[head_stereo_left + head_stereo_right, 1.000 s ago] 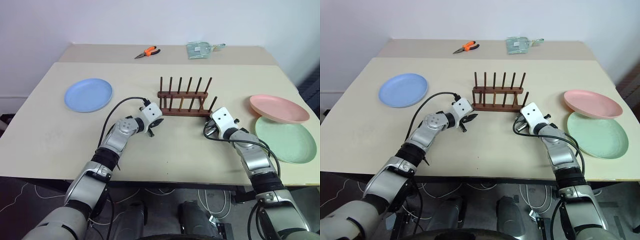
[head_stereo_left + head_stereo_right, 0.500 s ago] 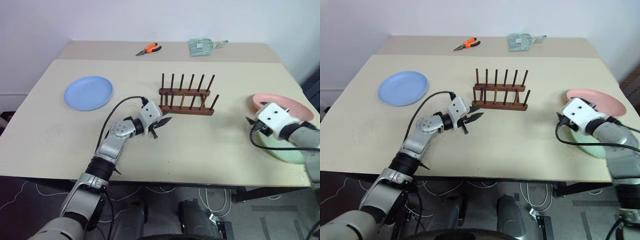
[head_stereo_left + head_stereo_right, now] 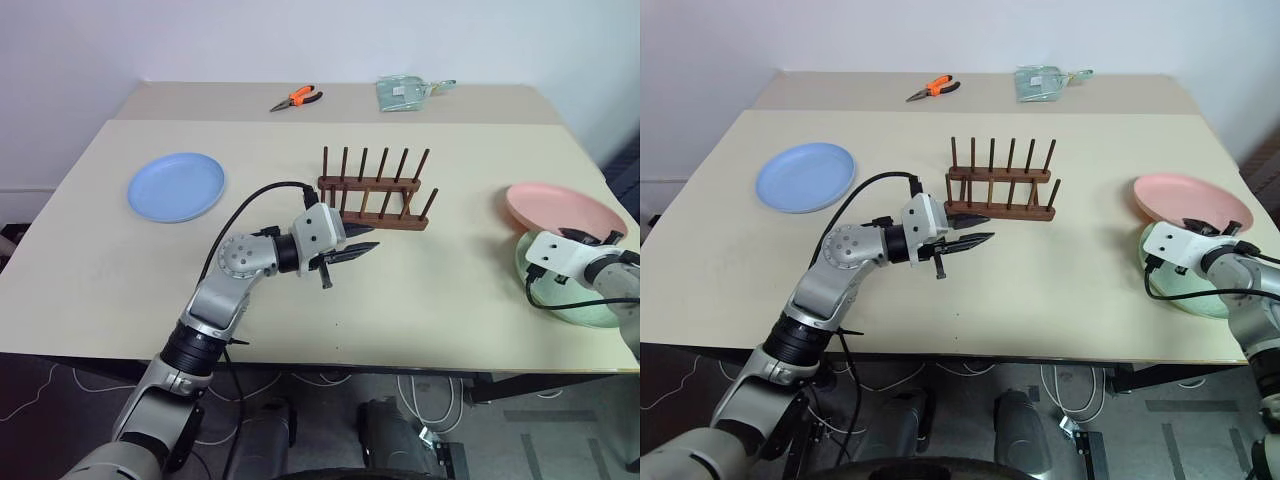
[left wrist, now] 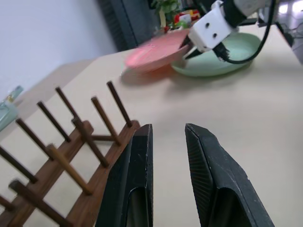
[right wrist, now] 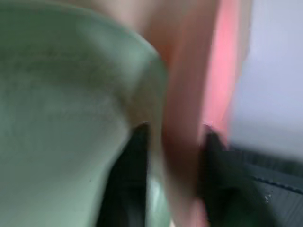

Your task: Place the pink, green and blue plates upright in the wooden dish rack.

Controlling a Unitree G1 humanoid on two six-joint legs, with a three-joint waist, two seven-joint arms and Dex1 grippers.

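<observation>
The wooden dish rack [image 3: 375, 195] stands empty at the table's middle. The blue plate [image 3: 176, 187] lies flat at the far left. On the right, the pink plate [image 3: 560, 205] rests partly over the green plate [image 3: 578, 312]. My right gripper [image 3: 592, 238] is at the pink plate's near rim. The right wrist view shows that rim [image 5: 189, 94] between its fingers [image 5: 137, 142], beside the green plate [image 5: 71, 118]. My left gripper [image 3: 355, 250] hovers just in front of the rack, pointing right. Its fingers [image 4: 142, 156] stand slightly apart with nothing between them.
Orange pliers [image 3: 295, 99] and a greenish packet [image 3: 400, 95] lie on the rear table. The table's right edge runs close behind the pink and green plates. Bare tabletop lies between the rack and those plates.
My right gripper swung right, from in front of the rack to the pink plate's rim. My left gripper rose, drew back and turned to point right.
</observation>
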